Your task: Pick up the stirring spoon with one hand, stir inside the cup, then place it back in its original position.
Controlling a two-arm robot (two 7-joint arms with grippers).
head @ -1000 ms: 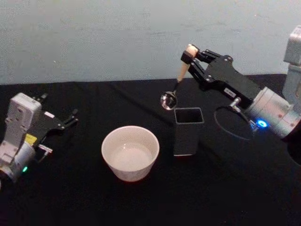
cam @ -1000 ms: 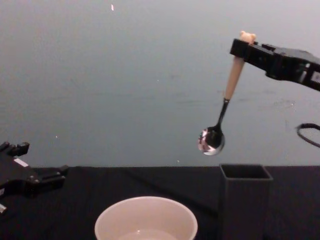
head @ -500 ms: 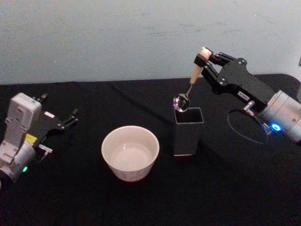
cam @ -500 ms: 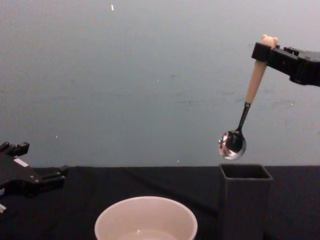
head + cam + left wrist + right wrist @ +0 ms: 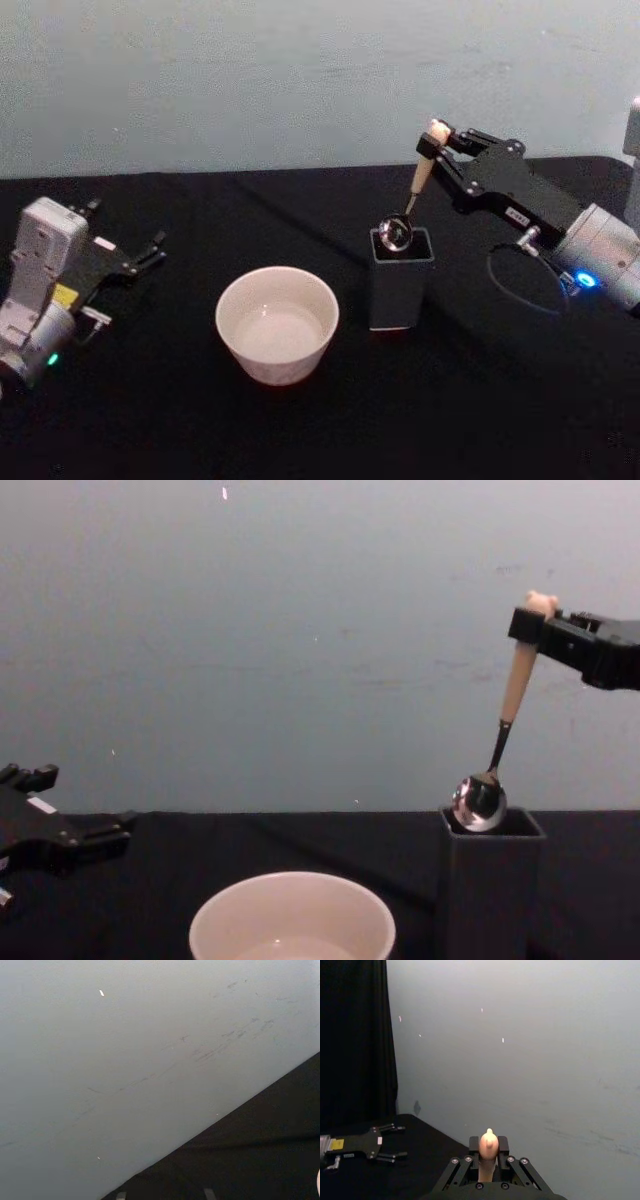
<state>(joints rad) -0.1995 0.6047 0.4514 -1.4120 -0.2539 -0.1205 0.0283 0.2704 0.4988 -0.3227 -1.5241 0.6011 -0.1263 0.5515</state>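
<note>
My right gripper is shut on the beige handle of the stirring spoon, just under its small bear head. The spoon hangs bowl-down, and its shiny bowl sits right at the mouth of the dark grey square holder. The cream cup stands to the left of the holder, apart from it. In the right wrist view the bear head pokes up between the shut fingers. My left gripper rests open at the table's left side.
A black cloth covers the table, with a pale wall behind it. A dark cable loop hangs beside the right arm.
My right gripper has carried the spoon to the right and down. The spoon bowl went from hanging between the cup and the holder to the holder's mouth. The left arm has not moved.
</note>
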